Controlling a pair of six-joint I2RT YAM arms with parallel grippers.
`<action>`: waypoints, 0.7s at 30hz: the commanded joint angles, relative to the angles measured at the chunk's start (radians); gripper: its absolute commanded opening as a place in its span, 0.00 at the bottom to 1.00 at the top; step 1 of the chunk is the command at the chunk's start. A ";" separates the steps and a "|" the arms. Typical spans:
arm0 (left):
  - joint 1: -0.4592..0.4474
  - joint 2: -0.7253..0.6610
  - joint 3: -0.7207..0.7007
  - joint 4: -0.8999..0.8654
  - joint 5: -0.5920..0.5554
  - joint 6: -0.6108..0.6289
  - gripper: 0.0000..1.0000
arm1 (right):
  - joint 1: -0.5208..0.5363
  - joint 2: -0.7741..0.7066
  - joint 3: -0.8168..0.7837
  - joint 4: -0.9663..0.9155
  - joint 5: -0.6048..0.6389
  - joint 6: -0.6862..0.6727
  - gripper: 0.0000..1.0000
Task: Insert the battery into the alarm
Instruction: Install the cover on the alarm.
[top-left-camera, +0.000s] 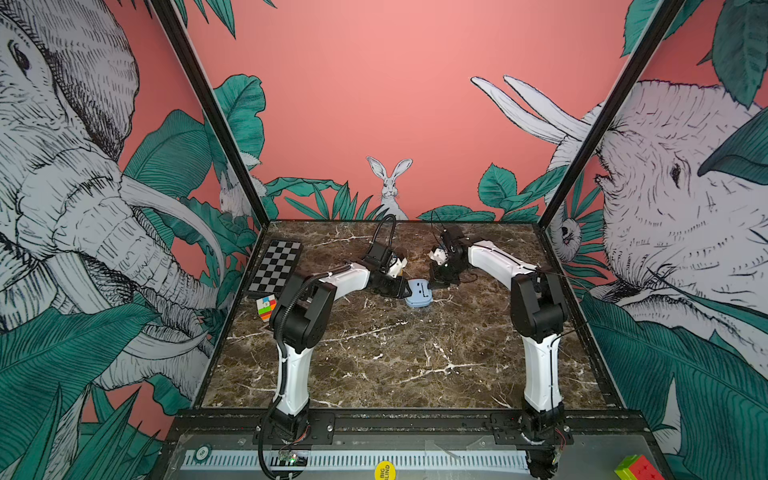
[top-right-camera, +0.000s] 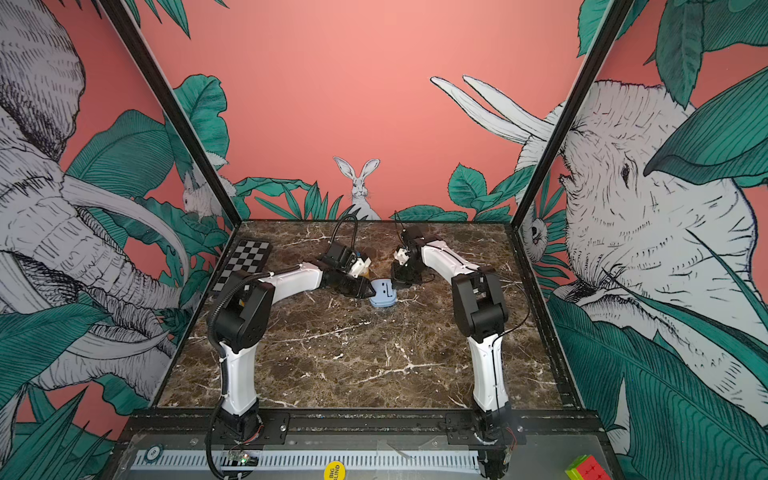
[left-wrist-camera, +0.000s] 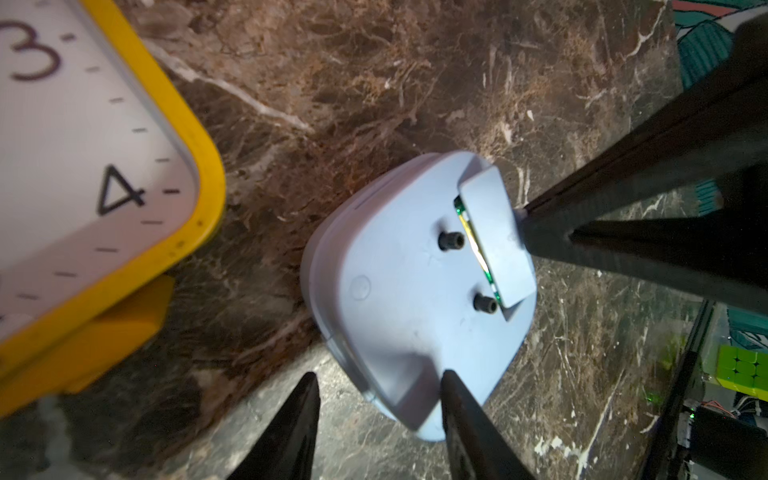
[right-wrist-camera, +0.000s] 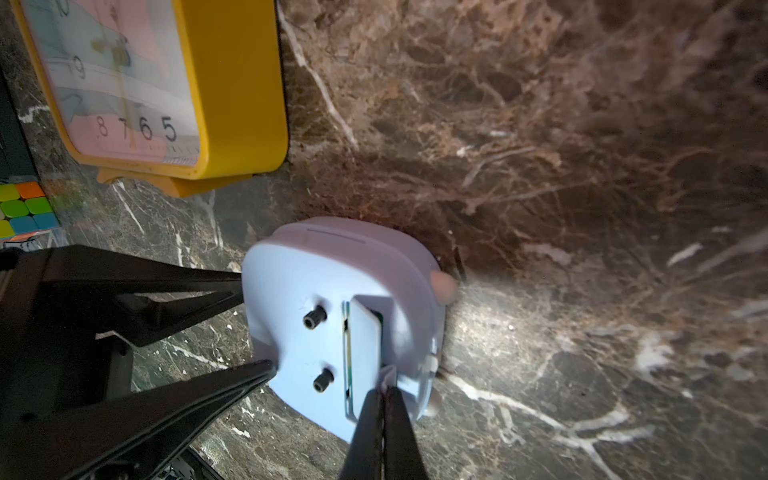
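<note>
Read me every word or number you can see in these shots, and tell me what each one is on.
"BIG BLIND": yellow disc at the near edge, in both top views.
"3", "4": face of the yellow clock, left wrist view.
"9", "8", "7", "6", "5": same clock face, right wrist view.
Green chip: marking too small to read.
Blue alarm: no text on its back.
</note>
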 joint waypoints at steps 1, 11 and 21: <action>0.001 0.017 0.022 -0.025 0.003 0.001 0.49 | 0.009 0.023 0.029 -0.007 0.002 0.003 0.00; 0.000 0.018 0.020 -0.024 0.001 -0.001 0.49 | 0.015 0.053 0.070 -0.080 -0.020 -0.029 0.00; 0.000 0.020 0.017 -0.027 0.002 0.001 0.49 | 0.004 0.059 0.085 -0.130 -0.039 -0.023 0.00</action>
